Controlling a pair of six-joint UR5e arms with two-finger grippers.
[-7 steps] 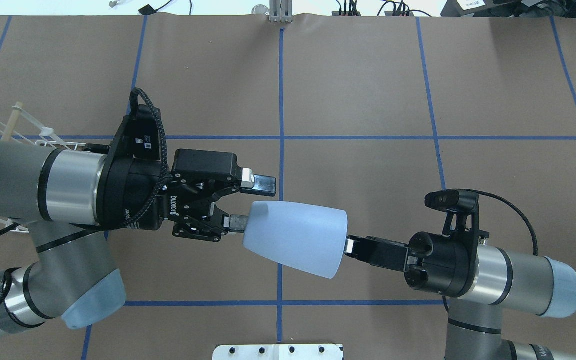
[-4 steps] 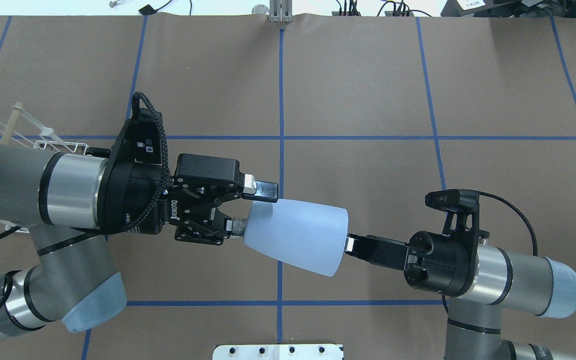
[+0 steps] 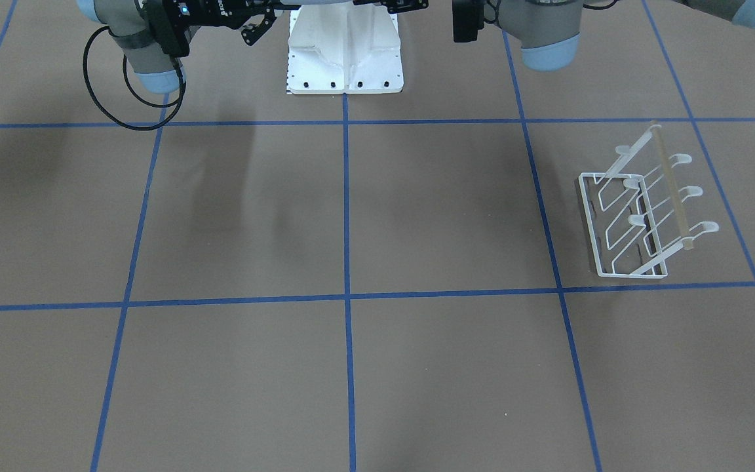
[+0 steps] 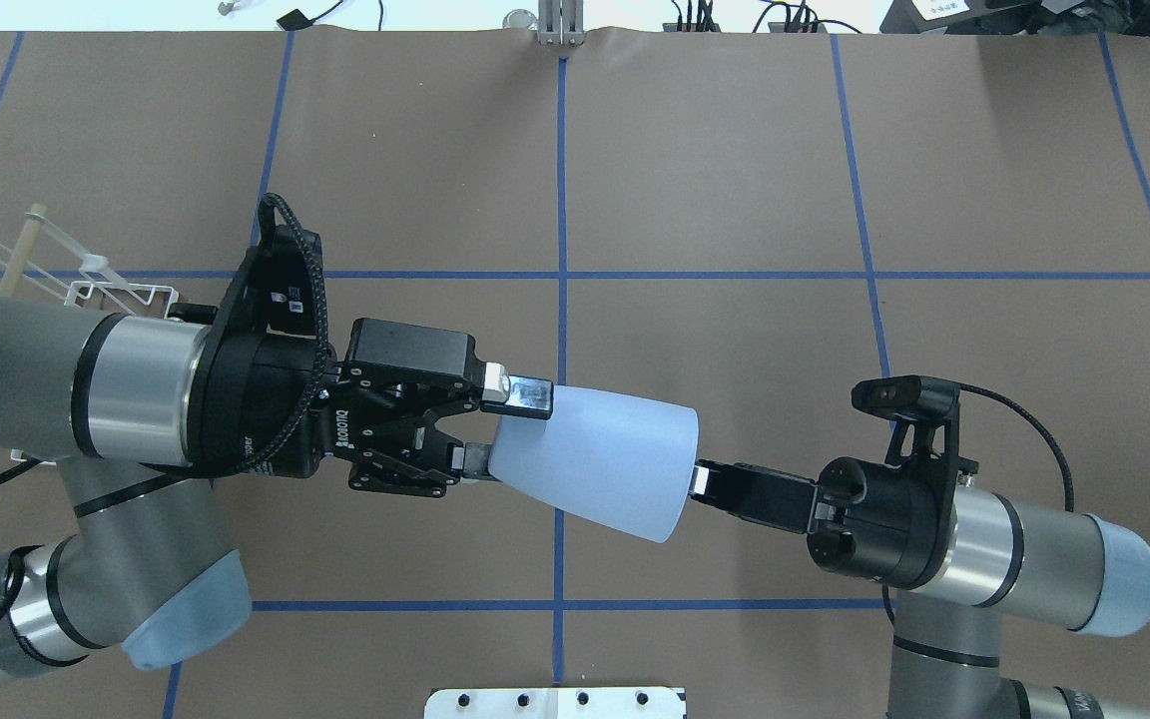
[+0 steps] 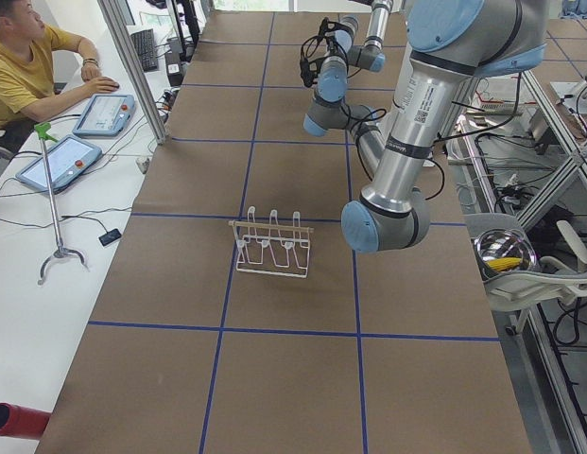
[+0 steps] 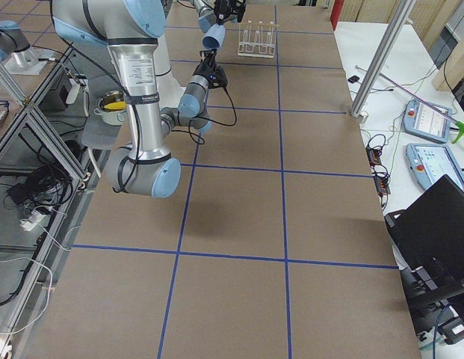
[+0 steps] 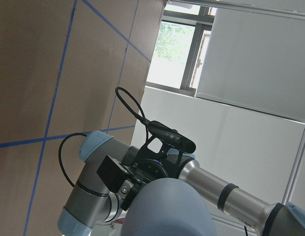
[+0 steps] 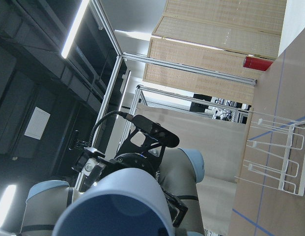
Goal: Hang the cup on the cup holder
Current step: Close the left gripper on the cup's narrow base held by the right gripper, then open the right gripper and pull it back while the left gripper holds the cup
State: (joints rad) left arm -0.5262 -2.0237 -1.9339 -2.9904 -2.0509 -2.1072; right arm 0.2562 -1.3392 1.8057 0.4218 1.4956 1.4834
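Over the table the left arm and right arm meet nose to nose, so the step in hand is a mid-air hand-over, right to left. The rack stands on the robot's left side of the table, well apart from the meeting point, with its prongs slanting up and all of them bare.

The cup hangs on its side between the two arms, above the table's centre line and clear of the surface. It is a plain pale-blue tumbler, matte and without a handle. Its wide open mouth faces the right arm and its rounded closed end faces the left.

The left gripper is still almost fully open about the narrow end, and both fingers look to be touching it. The right gripper is pinched tight on the rim.

Next, I judge, the right must let go and back off. Then the left can carry the cup to the rack and turn it mouth-down over a prong.
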